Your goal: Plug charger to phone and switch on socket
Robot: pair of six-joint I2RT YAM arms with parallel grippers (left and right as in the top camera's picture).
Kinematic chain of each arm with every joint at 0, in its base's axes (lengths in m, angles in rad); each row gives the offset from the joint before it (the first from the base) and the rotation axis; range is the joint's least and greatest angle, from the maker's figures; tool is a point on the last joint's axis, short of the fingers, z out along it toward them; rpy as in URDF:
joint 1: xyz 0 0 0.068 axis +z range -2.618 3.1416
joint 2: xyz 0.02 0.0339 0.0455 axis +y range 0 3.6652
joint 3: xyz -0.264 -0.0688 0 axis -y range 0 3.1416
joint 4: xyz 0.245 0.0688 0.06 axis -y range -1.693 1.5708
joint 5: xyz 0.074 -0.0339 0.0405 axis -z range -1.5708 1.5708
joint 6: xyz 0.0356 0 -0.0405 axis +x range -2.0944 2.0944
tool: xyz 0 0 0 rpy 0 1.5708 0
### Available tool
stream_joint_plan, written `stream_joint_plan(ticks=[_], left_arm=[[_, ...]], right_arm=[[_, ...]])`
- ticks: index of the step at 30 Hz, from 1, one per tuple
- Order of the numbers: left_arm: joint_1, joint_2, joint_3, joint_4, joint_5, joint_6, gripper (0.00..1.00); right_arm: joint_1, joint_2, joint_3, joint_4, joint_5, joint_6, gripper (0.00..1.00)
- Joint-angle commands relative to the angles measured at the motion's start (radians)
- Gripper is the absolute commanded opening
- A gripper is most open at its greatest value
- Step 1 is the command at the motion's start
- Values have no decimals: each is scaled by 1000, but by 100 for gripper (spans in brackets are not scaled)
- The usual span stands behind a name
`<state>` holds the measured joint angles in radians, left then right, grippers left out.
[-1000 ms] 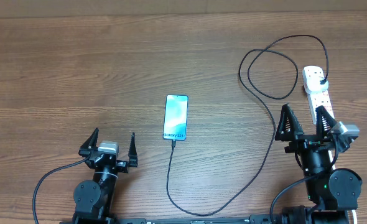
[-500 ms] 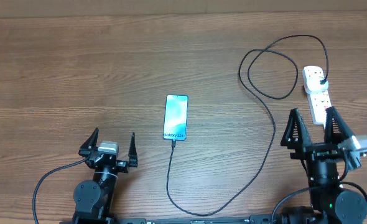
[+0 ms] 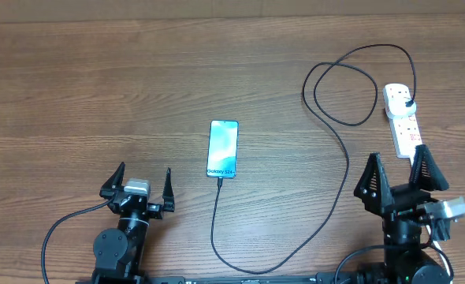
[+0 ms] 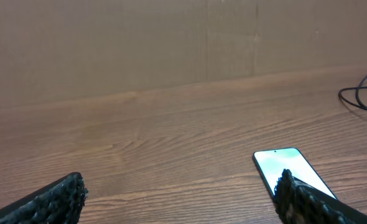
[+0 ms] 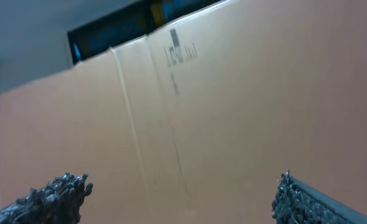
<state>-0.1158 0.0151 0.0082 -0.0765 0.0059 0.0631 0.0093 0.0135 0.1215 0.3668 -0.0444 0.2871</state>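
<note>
The phone (image 3: pixel 223 148) lies flat mid-table, its light blue screen up. The charger (image 3: pixel 213 217) is a thin black cable; one end meets the phone's near short edge, then it curves right, loops, and ends in a black plug (image 3: pixel 407 102) seated in the white socket (image 3: pixel 402 120) at the far right. My left gripper (image 3: pixel 144 181) is open, near and left of the phone. My right gripper (image 3: pixel 396 156) is open, just nearer than the socket. In the left wrist view the phone (image 4: pixel 283 165) sits behind my right finger. The right wrist view shows open fingertips (image 5: pixel 71 186).
A cardboard wall (image 4: pixel 171 43) closes the table's far side, and it fills the right wrist view (image 5: pixel 233 93). The charger's loop (image 4: pixel 361 94) shows at the left wrist view's right edge. A dark arm cable (image 3: pixel 63 225) trails by the left base.
My right gripper has drawn back from the socket toward the table's near edge and tilted upward, staying open. The left gripper, phone and charger have not moved.
</note>
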Motion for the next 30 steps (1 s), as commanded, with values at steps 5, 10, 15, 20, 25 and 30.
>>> stream_joint_plan(ticks=[5,10,15,20,25,30], left_arm=[[2,-11,-3,-2,-9,23,100],[2,-11,-3,-2,-9,23,99],[2,-11,-3,-2,-9,23,100],[2,-11,-3,-2,-9,23,100],[2,-11,-3,-2,-9,23,100],[2,-11,-3,-2,-9,23,100]], right_arm=[[6,-11,-51,31,5,-4,100],[6,-11,-114,14,5,-4,100],[6,-11,-114,-129,9,-4,100],[6,-11,-114,-319,9,-4,100],[6,-11,-114,-448,10,-4,100],[6,-11,-114,-448,9,-4,100]])
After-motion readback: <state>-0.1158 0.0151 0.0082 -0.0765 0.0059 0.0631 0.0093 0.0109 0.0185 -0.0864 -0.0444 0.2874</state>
